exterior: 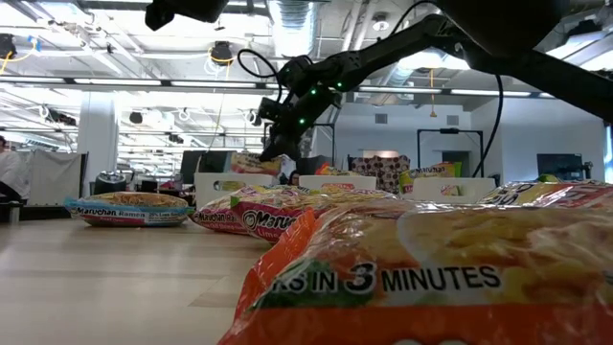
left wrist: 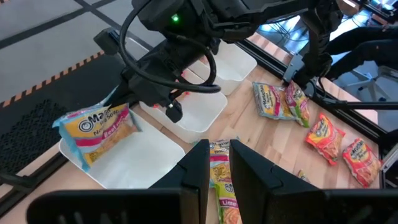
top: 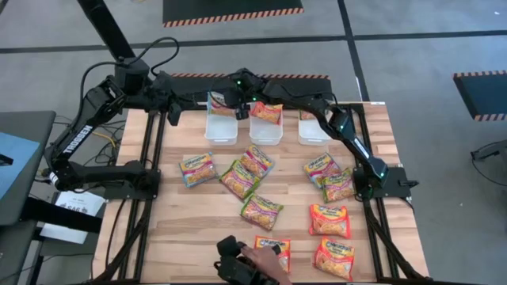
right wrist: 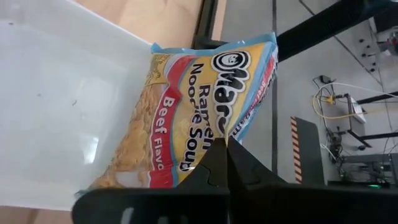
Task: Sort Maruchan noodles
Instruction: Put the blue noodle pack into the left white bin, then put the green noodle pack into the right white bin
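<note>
Closest to me, an orange-red packet (exterior: 421, 278) fills the low view and hides most of the table behind it. From above it sits at the near edge beside a dark device (top: 236, 265) that I can't identify. The Maruchan noodles (top: 261, 211) lie loose across the wooden table (top: 182, 229), with orange-red ones near, green-yellow ones in the middle and pale blue-and-pink ones to either side. I'd guess they are very light, with a glossy film that slides easily and a brittle block inside that would crack under a hard squeeze. The crimped end seam looks like the safest place to pinch, or else a gentle grip across the flat edges. Farther back, the left gripper (left wrist: 217, 168) hovers short of the white trays (top: 265, 133) with only a narrow gap between its fingers and nothing in it. At the far edge, the right gripper (right wrist: 227, 158) is over the left tray (left wrist: 186, 121) with its fingers closed together. The beef packet (left wrist: 99, 127) is still in its grip, at the far end of that tray. From the left wrist view the closed tips seem to pinch the edge of the packet. The arm covers part of the right-hand tray, so I can't make out its contents.
</note>
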Available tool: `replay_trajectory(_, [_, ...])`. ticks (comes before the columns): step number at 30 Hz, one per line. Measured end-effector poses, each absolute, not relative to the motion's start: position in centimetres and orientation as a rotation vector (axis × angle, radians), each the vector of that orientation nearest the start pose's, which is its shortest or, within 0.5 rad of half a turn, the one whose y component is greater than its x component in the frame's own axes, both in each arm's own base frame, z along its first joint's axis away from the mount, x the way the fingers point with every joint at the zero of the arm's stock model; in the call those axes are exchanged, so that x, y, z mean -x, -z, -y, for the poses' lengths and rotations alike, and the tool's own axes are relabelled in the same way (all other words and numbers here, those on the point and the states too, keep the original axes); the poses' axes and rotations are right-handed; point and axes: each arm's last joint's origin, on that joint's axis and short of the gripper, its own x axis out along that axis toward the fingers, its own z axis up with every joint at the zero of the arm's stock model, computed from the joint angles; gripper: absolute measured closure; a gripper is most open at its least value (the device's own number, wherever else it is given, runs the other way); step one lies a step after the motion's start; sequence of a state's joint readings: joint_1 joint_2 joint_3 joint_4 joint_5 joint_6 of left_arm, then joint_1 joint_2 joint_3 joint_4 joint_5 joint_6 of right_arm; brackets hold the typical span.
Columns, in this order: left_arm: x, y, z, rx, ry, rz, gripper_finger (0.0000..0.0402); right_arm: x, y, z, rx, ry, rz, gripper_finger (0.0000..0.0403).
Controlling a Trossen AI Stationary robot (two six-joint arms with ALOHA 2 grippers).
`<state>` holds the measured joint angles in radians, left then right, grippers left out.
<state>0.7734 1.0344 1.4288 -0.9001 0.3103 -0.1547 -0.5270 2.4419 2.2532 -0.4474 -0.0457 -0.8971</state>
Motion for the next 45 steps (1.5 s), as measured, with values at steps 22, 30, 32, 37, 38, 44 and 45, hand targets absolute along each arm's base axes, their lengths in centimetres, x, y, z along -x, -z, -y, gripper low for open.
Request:
replay_trajectory(22, [-12.8, -43.1, -11.2, 0.42, -0.485, -0.436, 0.0355, -47.9, -23.0, 27.5, 0.669, 0.228, -0.788, 0.0281])
replay_trajectory(30, [-12.7, -42.9, -11.2, 0.431, -0.49, -0.46, 0.0355, -48.3, -25.4, 26.9, 0.74, 0.433, -0.854, 0.0261])
replay_trajectory(32, [-12.6, -42.7, -11.1, 0.43, -0.493, -0.479, 0.0355, -48.2, -26.3, 26.8, 0.747, 0.465, -0.869, 0.0262])
replay_trajectory(37, [-12.5, -42.5, -11.0, 0.441, -0.492, -0.507, 0.0355, -46.7, -29.7, 26.2, 0.754, 0.525, -0.864, 0.0268])
replay_trajectory(38, [-12.5, -42.5, -11.0, 0.441, -0.492, -0.508, 0.0355, -46.3, -30.4, 26.1, 0.747, 0.532, -0.86, 0.0269])
replay_trajectory(44, [-12.5, -42.5, -11.0, 0.418, -0.489, -0.513, 0.0355, -43.8, -34.0, 26.2, 0.673, 0.594, -0.823, 0.0271])
replay_trajectory(45, [-12.5, -42.5, -11.0, 0.411, -0.488, -0.515, 0.0355, -43.4, -34.6, 26.1, 0.655, 0.605, -0.818, 0.0271])
